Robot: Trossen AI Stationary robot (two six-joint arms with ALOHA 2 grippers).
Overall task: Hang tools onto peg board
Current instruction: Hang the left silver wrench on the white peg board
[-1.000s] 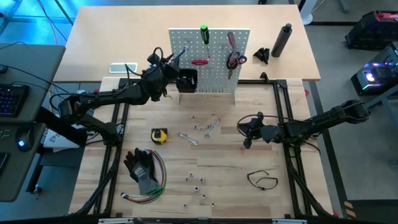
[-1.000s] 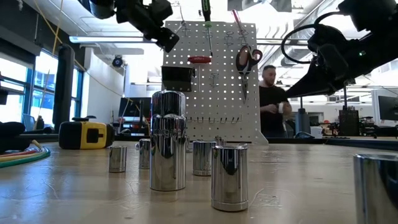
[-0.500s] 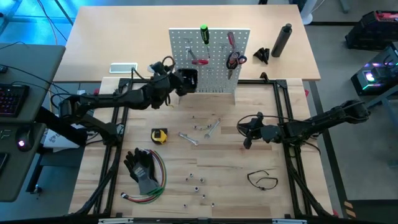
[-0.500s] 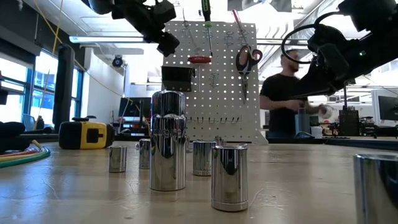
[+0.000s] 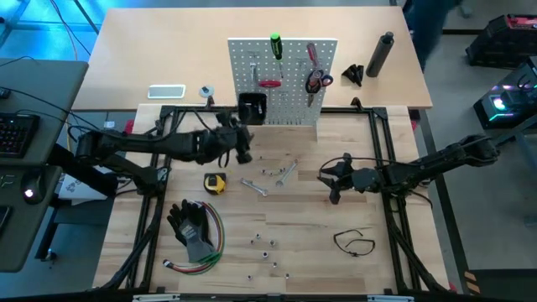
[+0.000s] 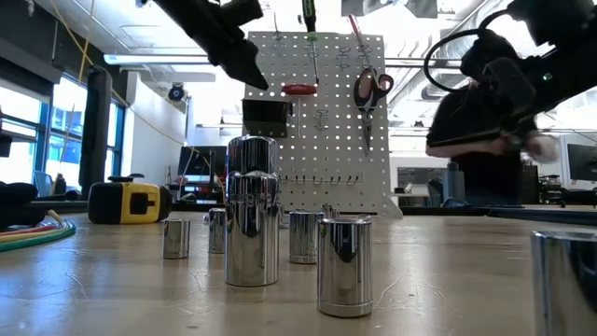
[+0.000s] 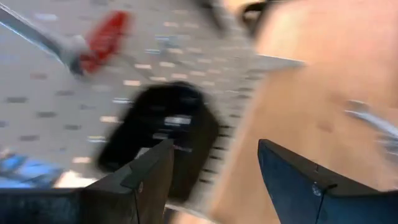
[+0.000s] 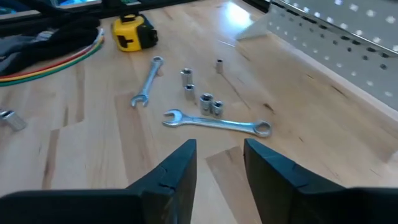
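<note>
The peg board [image 5: 289, 92] stands upright at the table's far side. On it hang a green-handled screwdriver [image 5: 275, 46], a red-handled screwdriver [image 5: 311, 55], a red-handled tool [image 5: 268, 83] and red scissors [image 5: 317, 81], and a black bin [image 5: 252, 107] sits on its front. Two silver wrenches [image 5: 286, 173] [image 5: 254, 186], a yellow tape measure [image 5: 215, 182], a thin black loop [image 5: 352, 242] and tiny metal bits [image 5: 268, 243] lie flat on the table. My left gripper [image 5: 244, 144] [image 7: 214, 152] is open and empty just in front of the bin. My right gripper [image 5: 329, 178] [image 8: 221, 149] is open and empty, right of the wrenches.
Black gloves [image 5: 191, 225] and a bundle of coloured wires [image 5: 210, 252] lie near the left front. Behind the board stand a dark bottle [image 5: 379, 54], a small black object [image 5: 352, 75] and a phone [image 5: 166, 91]. Black frame rails [image 5: 382, 143] border the work area.
My left gripper has drawn back from the peg board's left side, going toward the table's near edge and down, and it has tipped from pointing at the board to pointing slightly downward. A person in the room behind has walked to the right.
</note>
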